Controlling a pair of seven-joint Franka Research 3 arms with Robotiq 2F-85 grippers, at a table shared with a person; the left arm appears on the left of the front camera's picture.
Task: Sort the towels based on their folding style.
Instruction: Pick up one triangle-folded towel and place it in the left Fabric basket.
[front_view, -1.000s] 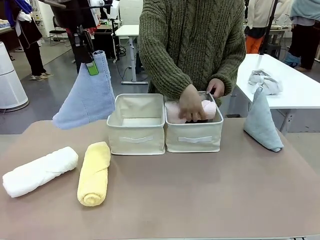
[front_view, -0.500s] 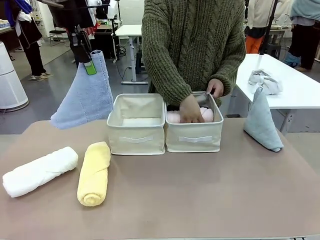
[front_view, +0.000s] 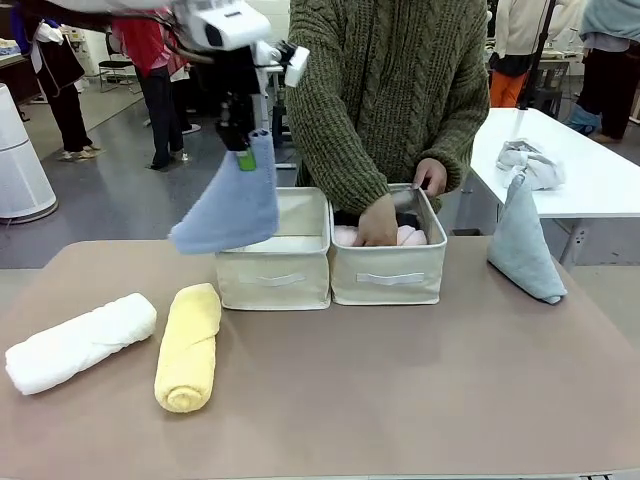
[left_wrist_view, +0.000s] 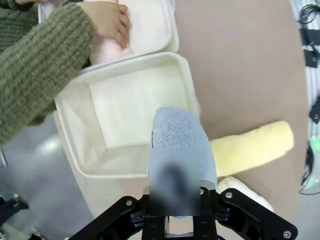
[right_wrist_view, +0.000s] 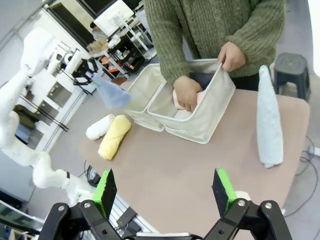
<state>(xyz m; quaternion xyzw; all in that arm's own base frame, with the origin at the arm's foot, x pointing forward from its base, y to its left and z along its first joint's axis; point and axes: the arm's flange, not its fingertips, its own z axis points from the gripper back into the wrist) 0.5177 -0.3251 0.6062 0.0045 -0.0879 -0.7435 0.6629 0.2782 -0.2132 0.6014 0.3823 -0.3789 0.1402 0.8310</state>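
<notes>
Blue towel (front_view: 228, 205) hangs pinched in the left gripper (front_view: 245, 157) over the left box's (front_view: 272, 283) left rim; yellow roll (front_view: 187, 345) and white roll (front_view: 80, 341) lie left-front of it | left wrist: towel tip above the box's inside | right wrist: right gripper (right_wrist_view: 165, 192) spread wide, well before the box, holding nothing

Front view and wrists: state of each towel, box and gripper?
Periwinkle-blue cone towel: hanging in the air from shut left gripper.
Left cream fabric box: empty.
Right cream fabric box: holds pink roll, person's hand inside.
White roll towel: lying on table.
Yellow roll towel: lying on table.
Pale grey-teal cone towel: upright on table.
Right gripper: open, empty.
</notes>
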